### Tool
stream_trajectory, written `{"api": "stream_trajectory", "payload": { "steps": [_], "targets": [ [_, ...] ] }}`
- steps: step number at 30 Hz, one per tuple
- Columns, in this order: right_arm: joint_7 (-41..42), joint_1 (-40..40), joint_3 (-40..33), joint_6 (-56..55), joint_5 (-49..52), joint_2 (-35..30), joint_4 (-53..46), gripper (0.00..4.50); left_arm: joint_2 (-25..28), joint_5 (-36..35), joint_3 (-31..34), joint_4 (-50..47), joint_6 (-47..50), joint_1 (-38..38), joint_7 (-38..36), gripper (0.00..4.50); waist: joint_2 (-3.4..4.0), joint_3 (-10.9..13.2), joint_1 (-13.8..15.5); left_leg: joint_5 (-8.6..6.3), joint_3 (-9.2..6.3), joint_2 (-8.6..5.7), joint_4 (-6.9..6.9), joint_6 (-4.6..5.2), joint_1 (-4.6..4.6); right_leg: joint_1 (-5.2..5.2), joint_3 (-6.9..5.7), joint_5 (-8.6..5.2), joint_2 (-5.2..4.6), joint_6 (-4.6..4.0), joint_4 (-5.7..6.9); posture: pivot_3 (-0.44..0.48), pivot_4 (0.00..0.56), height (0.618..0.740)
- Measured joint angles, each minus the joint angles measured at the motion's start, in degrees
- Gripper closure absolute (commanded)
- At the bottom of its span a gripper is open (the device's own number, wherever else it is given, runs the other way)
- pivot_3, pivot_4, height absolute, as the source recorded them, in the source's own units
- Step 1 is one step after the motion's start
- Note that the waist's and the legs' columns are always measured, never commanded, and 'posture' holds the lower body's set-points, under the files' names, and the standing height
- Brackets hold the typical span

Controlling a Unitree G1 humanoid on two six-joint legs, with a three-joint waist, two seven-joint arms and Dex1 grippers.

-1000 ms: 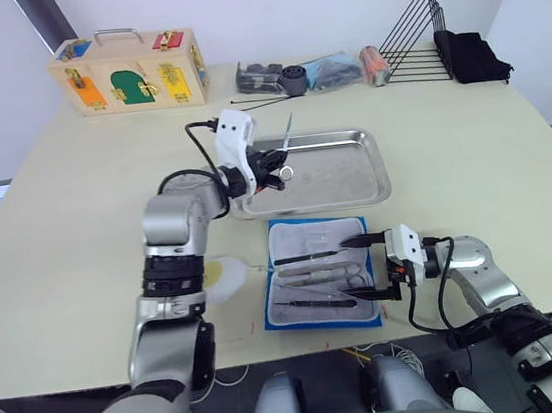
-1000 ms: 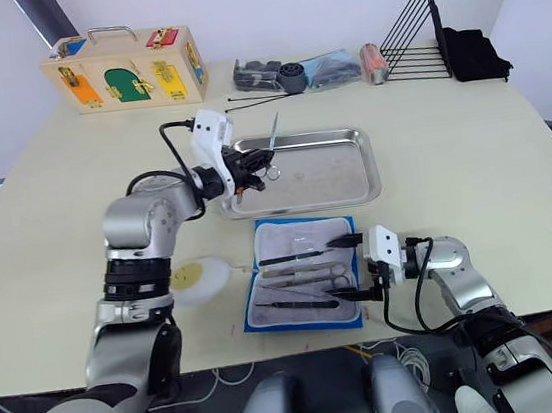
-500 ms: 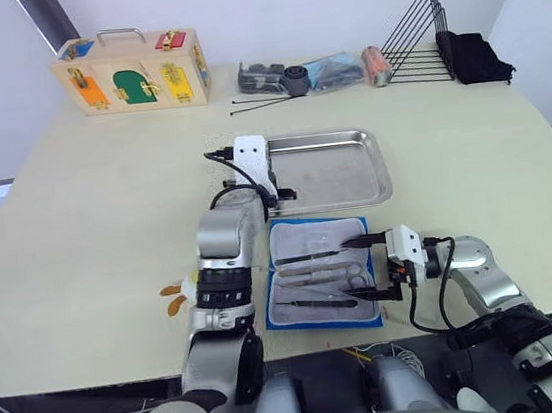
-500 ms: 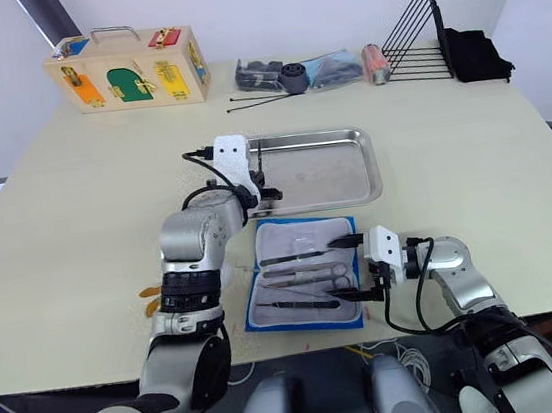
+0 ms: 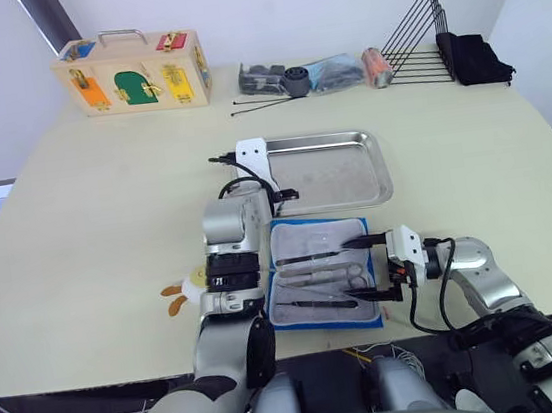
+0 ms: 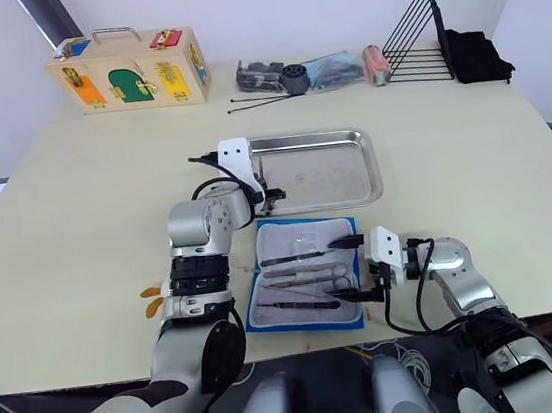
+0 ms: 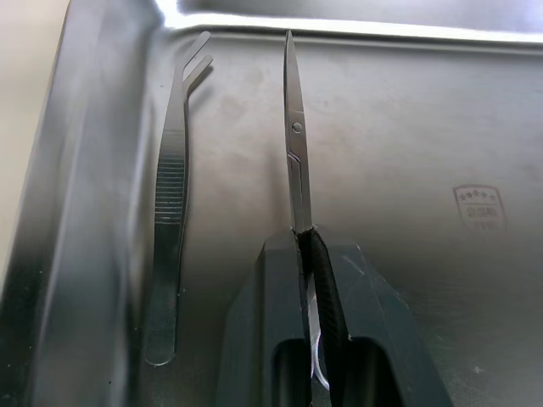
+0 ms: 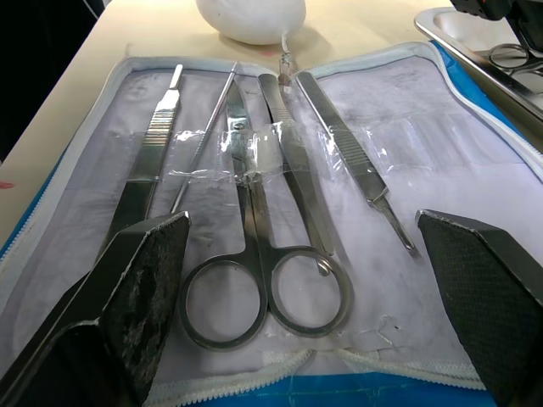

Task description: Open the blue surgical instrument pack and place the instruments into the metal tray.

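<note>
The blue surgical instrument pack point(image 5: 320, 274) lies open flat on the table, just nearer me than the metal tray point(image 5: 347, 172). Its grey lining point(image 8: 475, 170) holds several instruments under a clear strap: ring-handled scissors point(image 8: 254, 254), forceps point(image 8: 352, 161) and straight tools. My left gripper point(image 7: 307, 242) is low over the tray's left end, shut on a pair of scissors point(image 7: 294, 144) whose blades point along the tray floor. One pair of forceps point(image 7: 168, 212) lies in the tray beside them. My right gripper point(image 5: 359, 270) is open wide at the pack's right edge, with nothing in it.
A white egg-shaped toy point(image 5: 193, 282) with orange feet sits left of the pack, beside my left arm. Along the far edge stand a wooden latch box point(image 5: 129, 73), a pile of small items point(image 5: 310, 73), long black sticks point(image 5: 263, 99) and a black wire rack point(image 5: 417, 38).
My left arm has swung down from above the tray's left corner, bringing the scissors from mid-air to low inside the tray. The right arm has stayed put.
</note>
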Motion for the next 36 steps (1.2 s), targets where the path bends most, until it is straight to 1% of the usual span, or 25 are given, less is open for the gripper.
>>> {"api": "stream_trajectory", "payload": {
  "steps": [22,24,25,26,36],
  "targets": [
    [0.04,-0.01,0.0,0.0,0.0,0.02,0.02,0.0,1.12,-0.23,0.97,1.59,-0.98,-0.56,-0.17,4.48,-0.01,-0.01,-0.17,-0.09,0.0,-0.06,0.0,-0.18,0.01,0.01,0.01,-0.01,-0.09,0.01,-0.03,0.0,0.15,0.74],
    [0.05,-0.01,-0.01,0.0,0.0,0.03,0.03,0.0,1.12,-0.25,1.08,1.61,-0.95,-0.55,-0.25,3.72,-0.01,-0.01,-0.18,-0.1,-0.01,-0.06,0.0,-0.2,0.01,0.02,0.0,-0.01,-0.09,0.02,-0.03,0.0,0.15,0.74],
    [0.06,-0.01,0.0,0.0,0.01,0.06,0.03,0.0,1.16,-0.15,1.03,1.85,-0.83,-0.34,-0.26,3.56,-0.01,0.0,-0.21,-0.1,-0.03,-0.06,0.0,-0.21,0.0,0.02,-0.02,-0.01,-0.09,0.02,-0.04,0.0,0.15,0.74],
    [0.07,-0.01,-0.01,-0.01,0.01,0.07,0.03,0.0,1.17,-0.11,1.02,1.93,-0.81,-0.26,-0.26,3.18,-0.02,0.0,-0.23,-0.1,-0.04,-0.06,0.0,-0.21,0.0,0.02,-0.03,-0.01,-0.09,0.02,-0.04,0.0,0.15,0.74],
    [0.12,-0.02,-0.01,-0.03,0.01,0.06,0.05,0.0,2.15,0.14,-1.44,1.63,-1.88,0.57,-1.54,3.18,-0.02,0.01,-0.3,-0.13,-0.2,-0.08,0.0,-0.28,-0.03,0.07,-0.17,-0.03,-0.11,0.0,-0.08,0.0,0.15,0.74]
  ]
}}
